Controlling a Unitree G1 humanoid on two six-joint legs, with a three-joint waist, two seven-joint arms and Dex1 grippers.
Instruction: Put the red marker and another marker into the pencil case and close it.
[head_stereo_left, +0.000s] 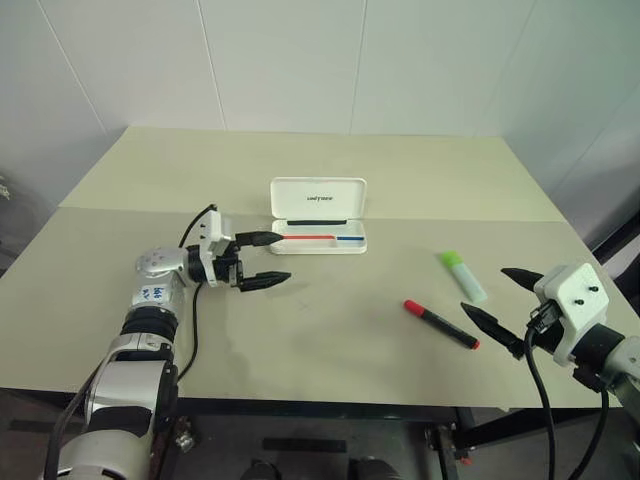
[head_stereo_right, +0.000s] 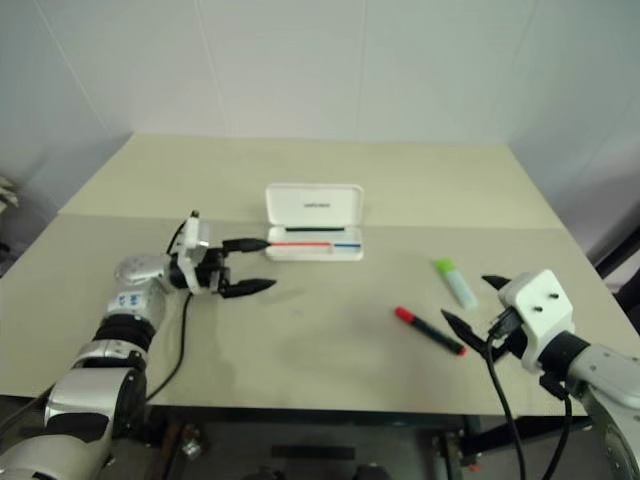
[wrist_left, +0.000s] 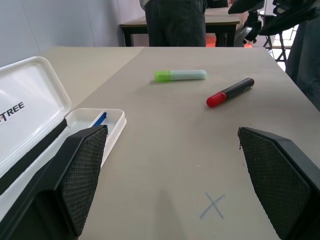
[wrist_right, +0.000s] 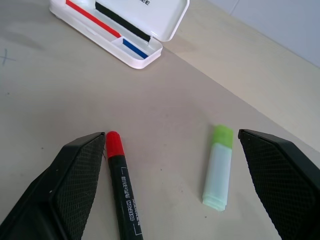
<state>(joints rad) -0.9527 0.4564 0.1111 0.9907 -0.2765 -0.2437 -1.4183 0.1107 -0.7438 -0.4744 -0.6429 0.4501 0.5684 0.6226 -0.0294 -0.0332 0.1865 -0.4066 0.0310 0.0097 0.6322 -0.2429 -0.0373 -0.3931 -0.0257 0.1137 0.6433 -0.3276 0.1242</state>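
Lying loose right of the pencil case, the red marker looks light, stiff, slick, best pinched mid-barrel; both tools gape empty.

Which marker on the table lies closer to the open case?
The green-capped highlighter: short, stubby and pale-bodied, it lies nearer the pencil case than the slim black red marker, which lies closer to the table's front edge.
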